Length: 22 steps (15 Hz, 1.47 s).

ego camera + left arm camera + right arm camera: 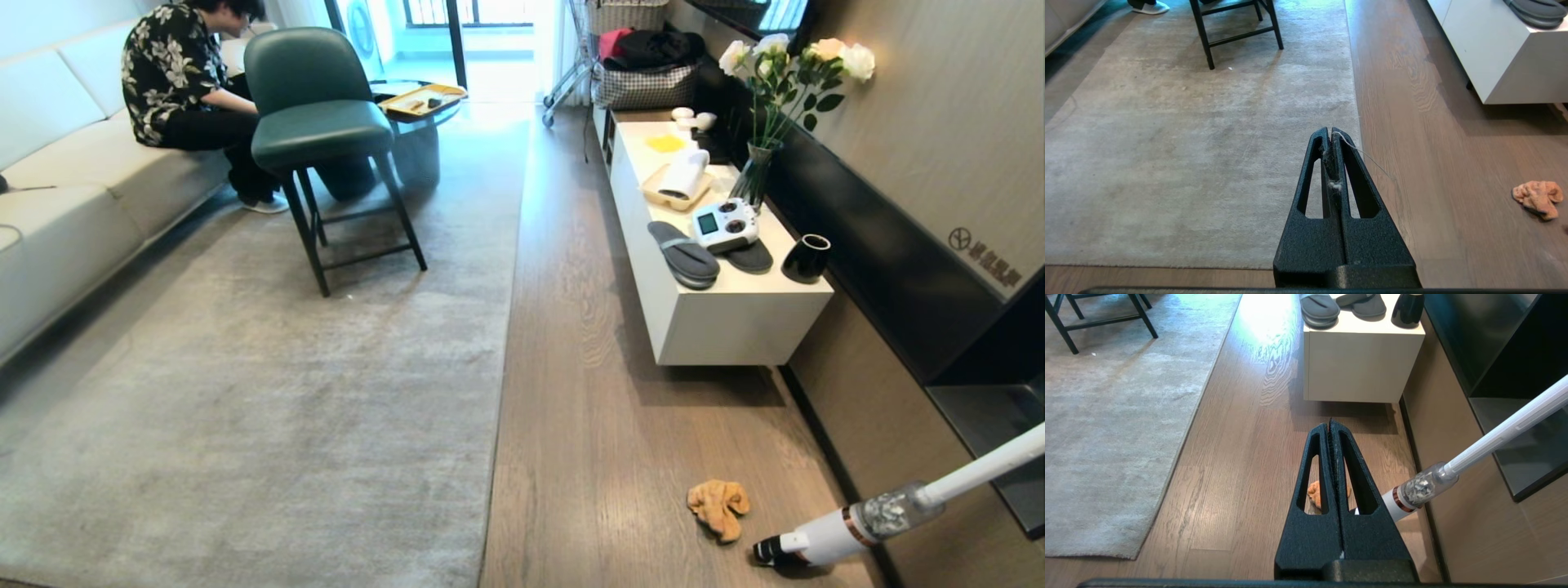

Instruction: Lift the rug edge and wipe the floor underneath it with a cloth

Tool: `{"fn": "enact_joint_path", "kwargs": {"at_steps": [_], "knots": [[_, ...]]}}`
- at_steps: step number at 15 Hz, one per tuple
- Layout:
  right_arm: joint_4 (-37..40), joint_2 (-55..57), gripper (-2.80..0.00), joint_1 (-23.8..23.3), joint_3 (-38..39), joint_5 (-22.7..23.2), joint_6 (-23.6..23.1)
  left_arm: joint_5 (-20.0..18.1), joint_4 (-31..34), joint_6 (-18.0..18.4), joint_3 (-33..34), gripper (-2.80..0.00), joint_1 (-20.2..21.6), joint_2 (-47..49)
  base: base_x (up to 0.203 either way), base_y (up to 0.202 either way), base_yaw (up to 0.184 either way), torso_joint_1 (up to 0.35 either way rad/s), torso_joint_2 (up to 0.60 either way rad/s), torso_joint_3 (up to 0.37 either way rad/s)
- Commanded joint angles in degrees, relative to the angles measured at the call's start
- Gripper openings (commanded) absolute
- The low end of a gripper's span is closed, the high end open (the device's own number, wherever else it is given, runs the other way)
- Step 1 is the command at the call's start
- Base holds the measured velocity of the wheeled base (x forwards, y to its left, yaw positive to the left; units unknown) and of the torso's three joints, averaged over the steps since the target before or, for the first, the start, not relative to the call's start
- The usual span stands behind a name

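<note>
The large grey-beige rug (245, 392) lies flat, its straight rug edge (500, 392) running along the brown plank floor (588, 392). The orange cloth (718, 506) lies crumpled on the floor near the front right, apart from the rug. My left gripper (1329, 130) hangs shut and empty over the rug edge (1356, 106), with lint and a loose thread on its fingers. The cloth (1537, 198) lies off to one side in that view. My right gripper (1329, 424) is shut and empty above the floor, with the cloth (1314, 492) partly hidden behind its fingers. Neither arm shows in the head view.
A white low cabinet (735, 327) with grey slippers (684, 255), a controller and a vase stands at the right wall. A white stick vacuum (865, 523) leans in by the cloth. A green chair (322, 131) stands on the rug. A person (180, 82) sits on the sofa (49, 196).
</note>
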Motion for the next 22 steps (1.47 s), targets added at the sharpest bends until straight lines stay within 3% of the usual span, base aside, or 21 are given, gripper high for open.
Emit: {"fn": "enact_joint_path", "kwargs": {"at_steps": [1, 22], "knots": [[0.0, 0.1, -2.8, 0.0, 0.0, 0.0, -0.1, 0.0, 0.0, 0.0, 0.0, -2.8, 0.0, 0.0, 0.0, 0.0, 0.0, 0.105, -0.45, -0.378], [0.2, 0.1, -2.8, 0.0, 0.0, 0.1, -2.2, 0.0, 0.0, -0.1, 0.0, -2.8, 0.0, 0.0, 0.0, 0.0, 0.0, 0.182, -0.52, -0.343]]}}
